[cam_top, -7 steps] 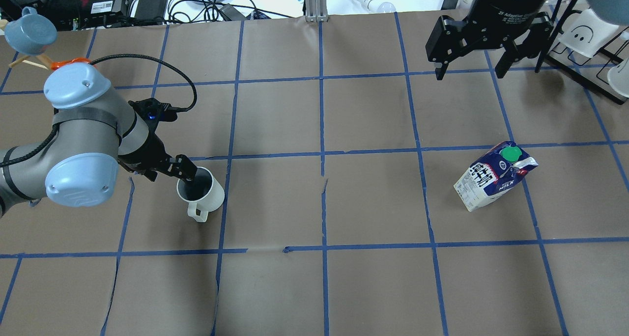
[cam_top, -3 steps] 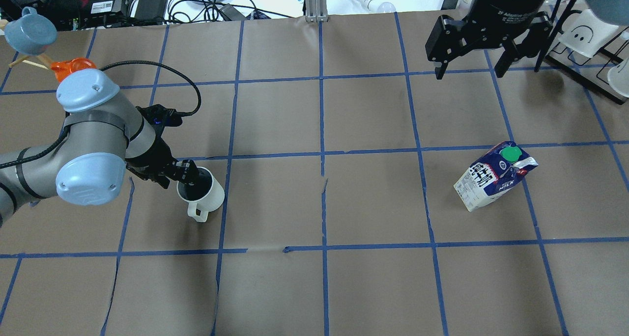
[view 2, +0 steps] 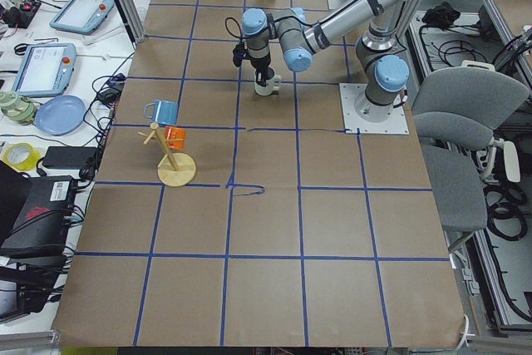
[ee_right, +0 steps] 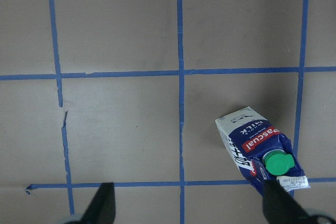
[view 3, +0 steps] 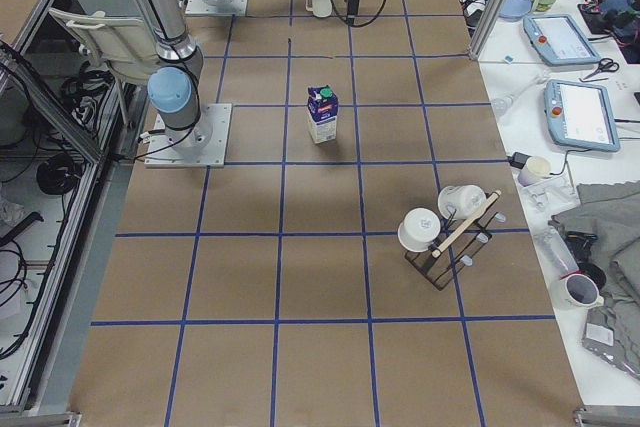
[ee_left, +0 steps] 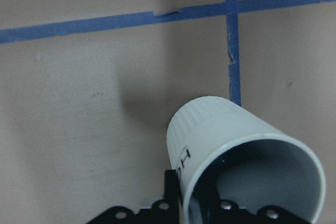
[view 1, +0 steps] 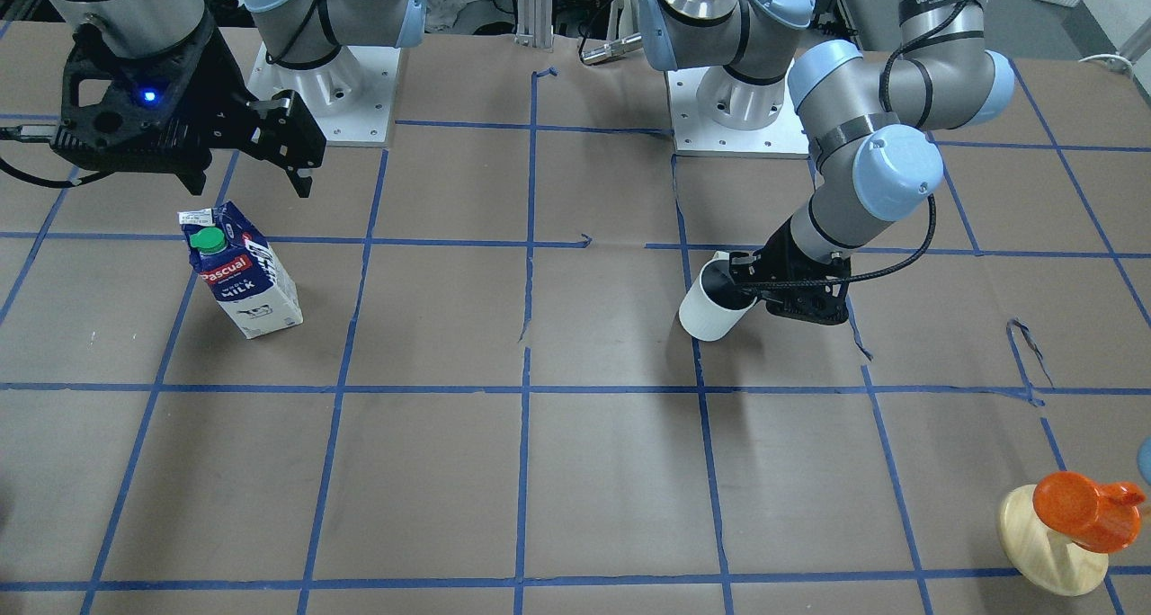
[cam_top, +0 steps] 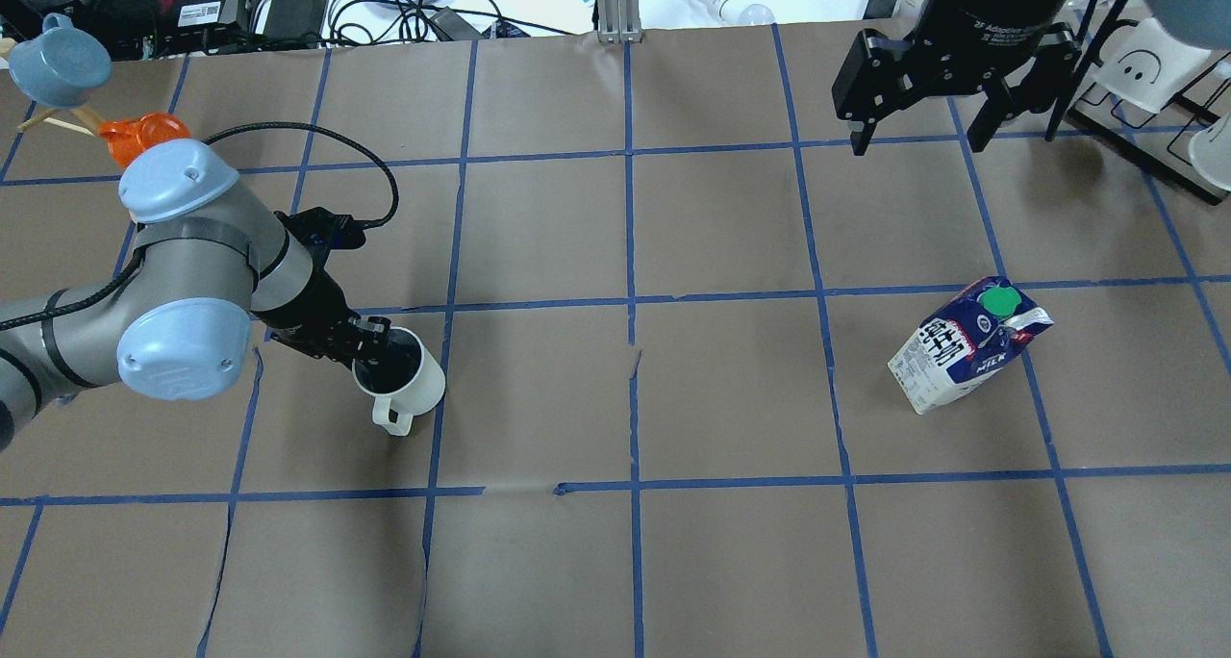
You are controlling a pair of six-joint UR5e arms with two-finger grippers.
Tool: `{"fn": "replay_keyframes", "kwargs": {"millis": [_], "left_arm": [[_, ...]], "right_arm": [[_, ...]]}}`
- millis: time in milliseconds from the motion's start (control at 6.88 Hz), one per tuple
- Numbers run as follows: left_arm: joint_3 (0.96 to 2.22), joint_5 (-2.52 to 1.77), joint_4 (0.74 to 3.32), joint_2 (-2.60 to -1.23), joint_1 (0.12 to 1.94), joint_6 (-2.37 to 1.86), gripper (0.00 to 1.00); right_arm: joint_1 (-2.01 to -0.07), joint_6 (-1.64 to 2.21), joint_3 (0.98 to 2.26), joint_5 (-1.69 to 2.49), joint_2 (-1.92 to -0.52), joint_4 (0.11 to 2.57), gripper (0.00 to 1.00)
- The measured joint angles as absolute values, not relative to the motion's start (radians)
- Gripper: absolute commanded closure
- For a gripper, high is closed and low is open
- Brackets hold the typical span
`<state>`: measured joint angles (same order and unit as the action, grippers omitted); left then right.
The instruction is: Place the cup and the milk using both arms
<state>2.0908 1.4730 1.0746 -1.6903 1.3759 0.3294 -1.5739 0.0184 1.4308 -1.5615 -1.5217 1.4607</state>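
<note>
Left hand is clamped on the rim of the cup, cup upright, left of the middle of the surface. Milk stands upright toward the right edge. The right hand is spread wide well above it, so that arm's closer.

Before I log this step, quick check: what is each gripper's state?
Left gripper: shut on the cup.
Right gripper: open, holding nothing.

The cup is white, dark grey inside. The milk is dark blue and white, green cap. Brown surface has blue grid lines.
</note>
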Motion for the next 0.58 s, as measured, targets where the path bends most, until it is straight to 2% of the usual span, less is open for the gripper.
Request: {"fn": "replay_keyframes", "kwargs": {"millis": [291,582], "left_arm": [[2.039,1.470,1.074,-1.684,1.385,0.272,1.00],[1.839,1.470,1.180,-1.707,1.455,0.164,1.00]], "right_arm": [[-1.574,0.018,1.430,-1.562,-1.522,1.461,0.00],[-1.574,0.021,1.430,-1.561,-1.523,1.461,0.00]]}}
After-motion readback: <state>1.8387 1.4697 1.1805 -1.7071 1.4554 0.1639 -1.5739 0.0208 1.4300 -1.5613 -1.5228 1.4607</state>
